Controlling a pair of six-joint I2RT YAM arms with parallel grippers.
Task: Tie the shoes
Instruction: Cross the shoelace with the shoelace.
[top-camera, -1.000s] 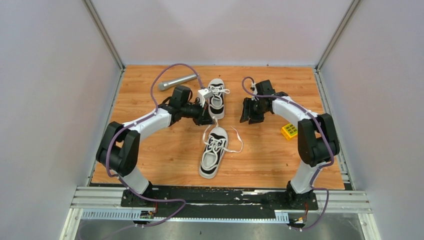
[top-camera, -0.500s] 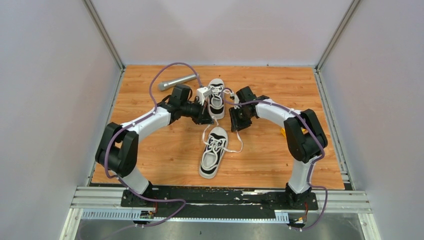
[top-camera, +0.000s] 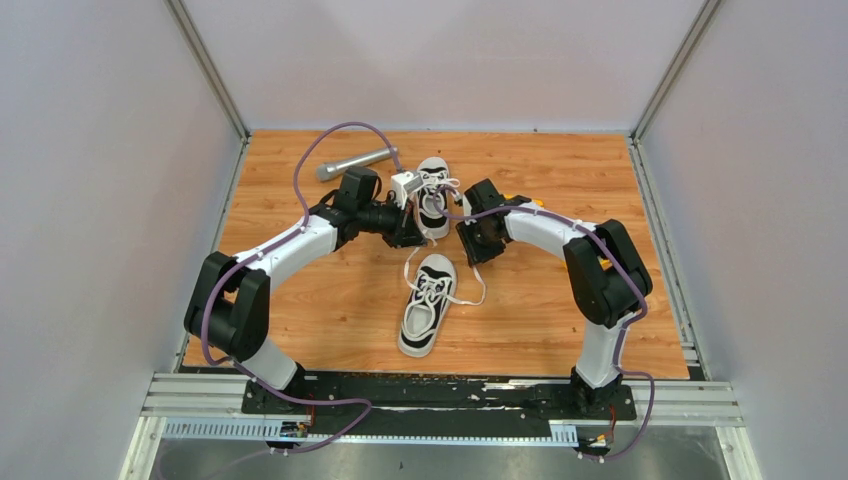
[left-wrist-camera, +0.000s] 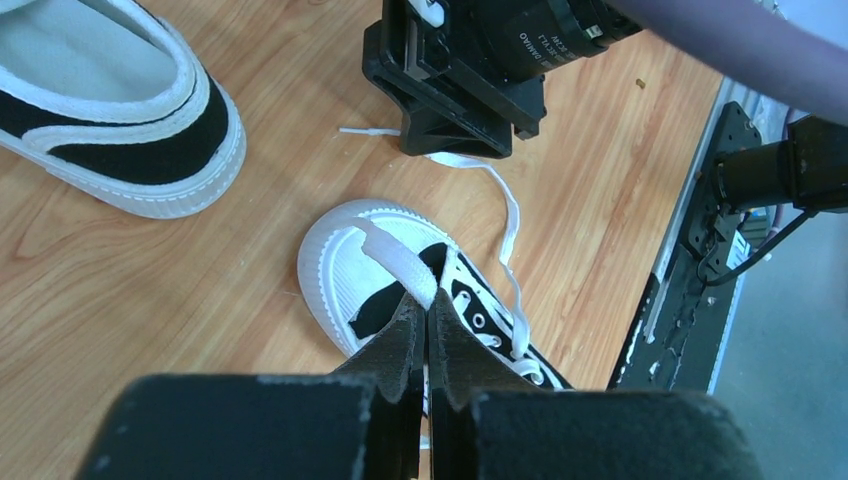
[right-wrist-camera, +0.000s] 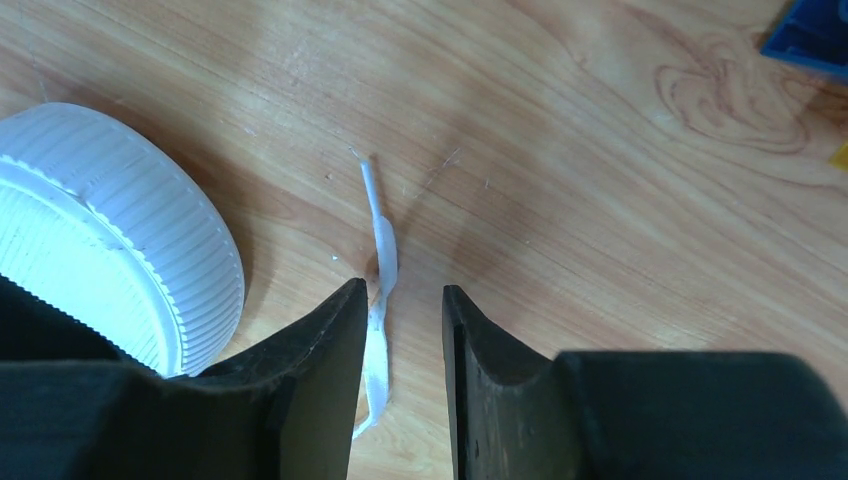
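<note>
Left gripper (left-wrist-camera: 428, 312) pinched, seemingly on lace (left-wrist-camera: 395, 262); right gripper (right-wrist-camera: 403, 300) low, jaws apart

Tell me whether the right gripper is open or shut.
Open. In the right wrist view the right gripper shows a clear gap between its fingers, and a white lace end lies loose beneath that gap, not pinched.

Wood-grain table (left-wrist-camera: 150, 290); ribbed white rubber toe cap (left-wrist-camera: 335, 285); flat cloth lace (left-wrist-camera: 395, 265).
</note>
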